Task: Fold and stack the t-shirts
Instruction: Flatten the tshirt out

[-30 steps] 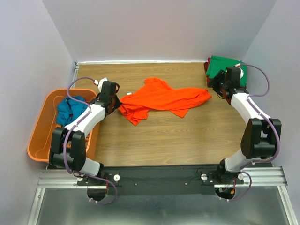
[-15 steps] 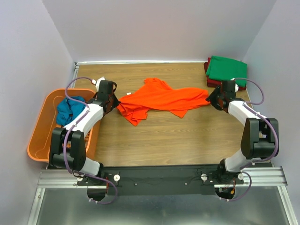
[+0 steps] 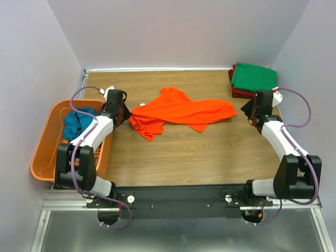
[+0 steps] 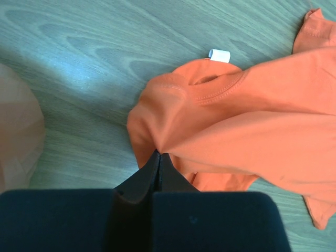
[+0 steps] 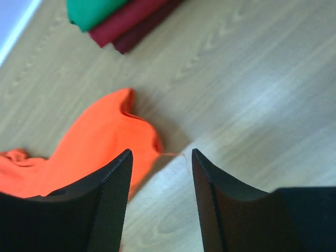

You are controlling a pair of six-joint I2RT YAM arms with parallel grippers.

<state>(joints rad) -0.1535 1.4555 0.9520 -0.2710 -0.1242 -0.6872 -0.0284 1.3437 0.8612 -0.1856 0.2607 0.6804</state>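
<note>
A bright orange t-shirt [image 3: 181, 111] lies crumpled across the middle of the table. My left gripper [image 3: 125, 113] is shut on a fold of the orange t-shirt [image 4: 247, 121] near its collar, at its left end; the fingertips [image 4: 159, 154] pinch the cloth. My right gripper [image 3: 251, 108] hovers open just right of the shirt's right end. Nothing sits between the right gripper's [image 5: 161, 152] fingers, and the orange corner [image 5: 105, 136] lies just beyond its left finger. A folded green t-shirt [image 3: 253, 76] rests on a folded dark red one [image 3: 239, 93] at the back right. A teal-blue t-shirt [image 3: 79, 122] is bunched in the basket.
An orange plastic basket [image 3: 44, 152] stands off the table's left edge, beside the left arm. The folded stack, green t-shirt [image 5: 94, 10] over dark red t-shirt [image 5: 131, 23], shows at the top of the right wrist view. A white label [image 4: 219, 55] sticks out at the collar. Walls close in on three sides.
My right arm has swung out to the right, and its gripper has come away from the folded stack to the shirt's right end. The left gripper has drawn the shirt's left end slightly left.
</note>
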